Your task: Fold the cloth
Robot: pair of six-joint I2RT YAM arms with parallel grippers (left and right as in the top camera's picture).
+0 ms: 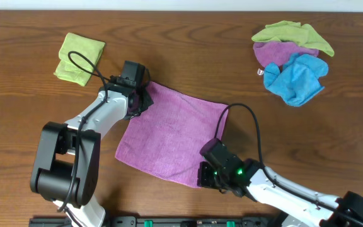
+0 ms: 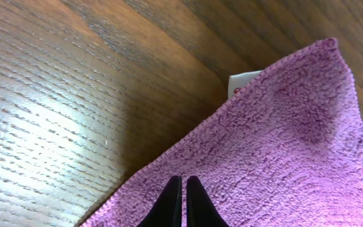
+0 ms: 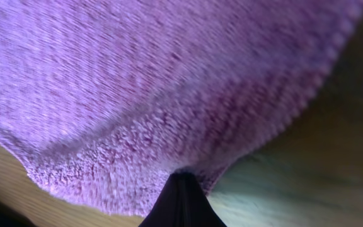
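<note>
Purple cloth (image 1: pixel 172 135) is noted spread flat at the centre of the table (image 1: pixel 188 50). Its 11 o'clock corner is close to the left gripper (image 1: pixel 137 101), fingers pressed together just over the cloth with nothing between them. Its 5 o'clock corner is clamped and raised slightly by the right gripper (image 1: pixel 205 175), fingers narrowed onto the fabric.

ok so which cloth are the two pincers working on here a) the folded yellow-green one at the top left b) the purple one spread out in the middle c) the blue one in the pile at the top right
b: the left pincer is closed just above the far-left edge of the purple cloth, and the right pincer is closed on its near-right corner.
</note>
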